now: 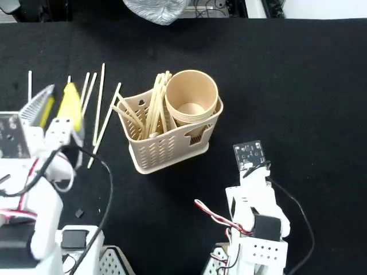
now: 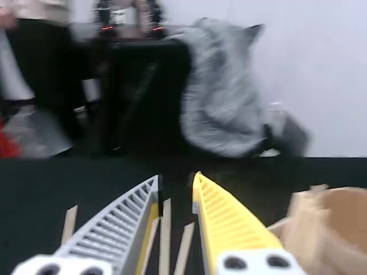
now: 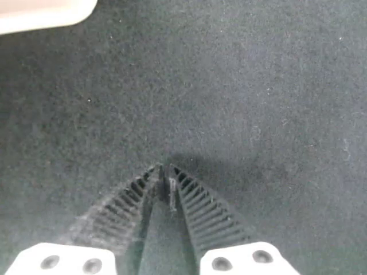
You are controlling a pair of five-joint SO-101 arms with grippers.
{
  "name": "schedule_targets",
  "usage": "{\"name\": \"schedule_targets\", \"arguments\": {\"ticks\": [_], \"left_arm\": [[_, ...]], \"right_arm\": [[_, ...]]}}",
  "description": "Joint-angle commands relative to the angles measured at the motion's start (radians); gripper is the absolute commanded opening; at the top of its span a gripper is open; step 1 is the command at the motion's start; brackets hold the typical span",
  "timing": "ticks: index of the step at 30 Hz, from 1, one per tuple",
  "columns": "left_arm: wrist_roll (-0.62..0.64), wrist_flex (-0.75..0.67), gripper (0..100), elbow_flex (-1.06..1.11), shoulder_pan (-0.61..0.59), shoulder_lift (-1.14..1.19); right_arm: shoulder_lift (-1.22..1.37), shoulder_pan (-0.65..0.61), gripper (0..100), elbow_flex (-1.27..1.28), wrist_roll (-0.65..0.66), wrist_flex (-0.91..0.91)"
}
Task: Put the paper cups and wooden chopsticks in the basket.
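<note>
A beige slotted basket [image 1: 150,156] stands mid-table, holding stacked paper cups [image 1: 191,95] in its right half and a bundle of wooden chopsticks [image 1: 153,107] in its left half. Several loose chopsticks [image 1: 98,109] lie on the black cloth left of the basket. My left gripper [image 1: 57,97] hovers above those loose sticks, open, with nothing between its grey and yellow fingers [image 2: 223,220]; chopsticks [image 2: 166,238] show below the gap and a paper cup [image 2: 338,226] off to one side. My right gripper [image 3: 165,171] rests shut over bare cloth, near the basket's base [image 3: 46,14].
The right arm's body [image 1: 255,217] sits folded at the front right, the left arm's body [image 1: 34,200] at the front left with cables. A grey cloth bundle [image 1: 155,10] lies beyond the table's far edge.
</note>
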Motion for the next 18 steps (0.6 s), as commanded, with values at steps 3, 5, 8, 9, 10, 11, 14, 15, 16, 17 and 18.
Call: {"name": "schedule_targets", "arguments": {"ticks": [3,5,8,9,10,11,14,15,16,17,18], "left_arm": [[-0.095,0.000,11,0.064,-0.191,0.114],[-0.095,-0.005,11,0.064,-0.245,0.178],[-0.095,-0.064,11,0.067,-0.306,0.298],[-0.095,-0.081,11,0.067,-0.321,0.344],[-0.095,-0.103,11,0.067,-0.334,0.390],[-0.095,-0.123,11,0.065,-0.346,0.440],[-0.097,-0.204,11,0.056,-0.387,0.606],[-0.097,-0.236,11,0.056,-0.400,0.661],[-0.098,-0.265,11,0.051,-0.409,0.715],[-0.112,-0.282,12,0.038,-0.417,0.770],[-0.133,-0.290,13,0.021,-0.421,0.827]], "right_arm": [[-0.071,-0.011,1.3,-0.004,0.006,0.005],[-0.071,-0.011,1.3,-0.004,0.006,0.005],[-0.071,-0.011,1.3,-0.004,0.006,0.005],[-0.071,-0.011,1.3,-0.004,0.006,0.005],[-0.071,-0.011,1.3,-0.004,0.006,0.005],[-0.071,-0.011,1.3,-0.004,0.006,0.005],[-0.071,-0.011,1.3,-0.004,0.006,0.005],[-0.071,-0.011,1.3,-0.004,0.006,0.005],[-0.071,-0.011,1.3,-0.004,0.006,0.005],[-0.071,-0.011,1.3,-0.004,0.006,0.005],[-0.071,-0.011,1.3,-0.004,0.006,0.005]]}}
